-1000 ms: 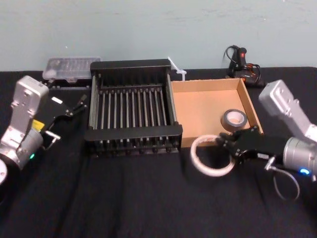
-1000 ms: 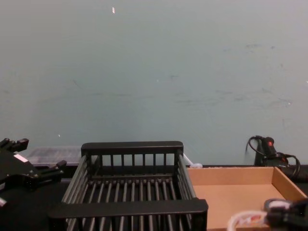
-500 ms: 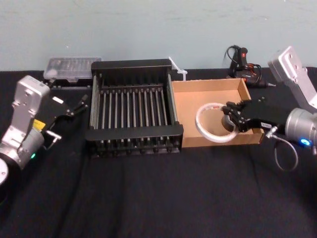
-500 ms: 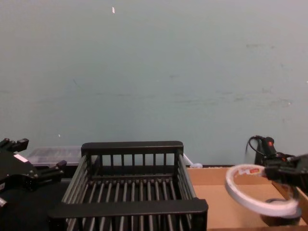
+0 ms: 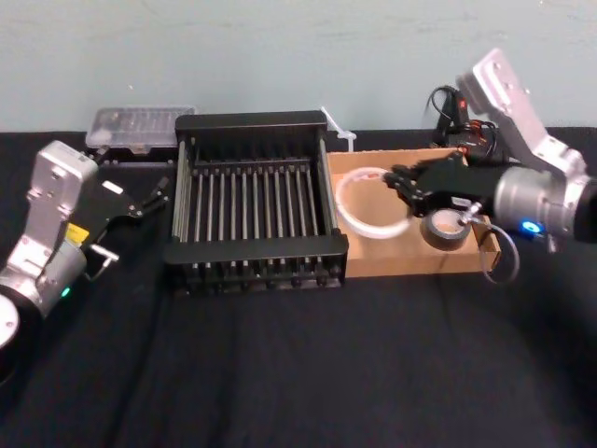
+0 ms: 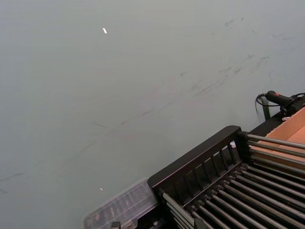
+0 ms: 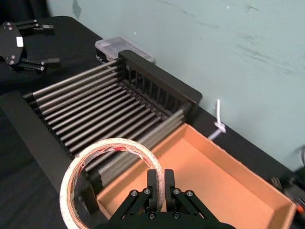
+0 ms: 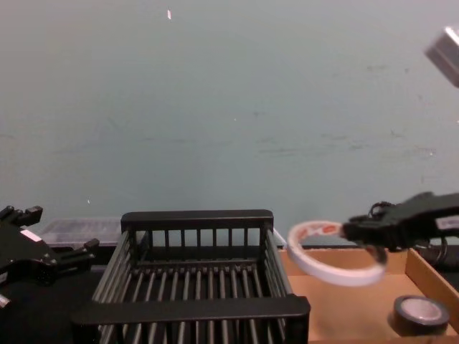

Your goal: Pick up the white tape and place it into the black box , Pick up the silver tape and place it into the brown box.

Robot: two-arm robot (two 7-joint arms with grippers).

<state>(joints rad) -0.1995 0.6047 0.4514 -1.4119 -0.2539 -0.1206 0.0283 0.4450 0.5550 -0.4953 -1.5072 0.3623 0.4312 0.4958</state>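
Black table (image 5: pixel 280 373) carries black box (image 5: pixel 252 250), brown box (image 5: pixel 401 260).

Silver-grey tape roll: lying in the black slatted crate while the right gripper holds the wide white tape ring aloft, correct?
No. The silver-grey tape roll lies in the shallow brown cardboard tray, not the black slatted crate, as the head view shows. The right gripper does hold the wide white tape ring aloft.

Nothing's reading as actual text here. The white tape (image 7: pixel 114 142) is showing faint red markings and a yellow sticker (image 5: pixel 73 234) is sitting on the left arm (image 5: pixel 54 184), but neither is coming out legible.
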